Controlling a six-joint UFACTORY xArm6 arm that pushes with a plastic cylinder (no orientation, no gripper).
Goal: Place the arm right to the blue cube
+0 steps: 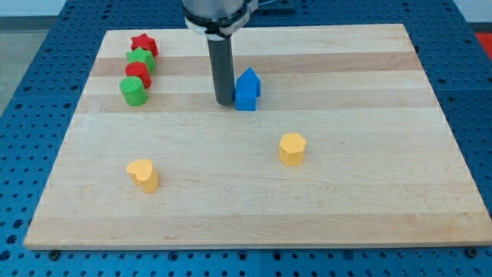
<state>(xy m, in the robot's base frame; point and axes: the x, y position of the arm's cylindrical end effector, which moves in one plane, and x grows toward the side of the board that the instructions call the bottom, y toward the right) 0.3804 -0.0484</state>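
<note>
A blue block [247, 90] with a pointed top stands near the upper middle of the wooden board [254, 215]. My dark rod comes down from the view's top, and my tip [224, 102] rests on the board just left of the blue block, touching or almost touching its left side.
At the upper left stand a red star [144, 45], a green star [141, 59], a red block [137, 74] and a green cylinder-like block [133, 91] in a column. A yellow hexagonal block [292, 148] sits right of centre. A yellow heart-shaped block [143, 175] sits lower left.
</note>
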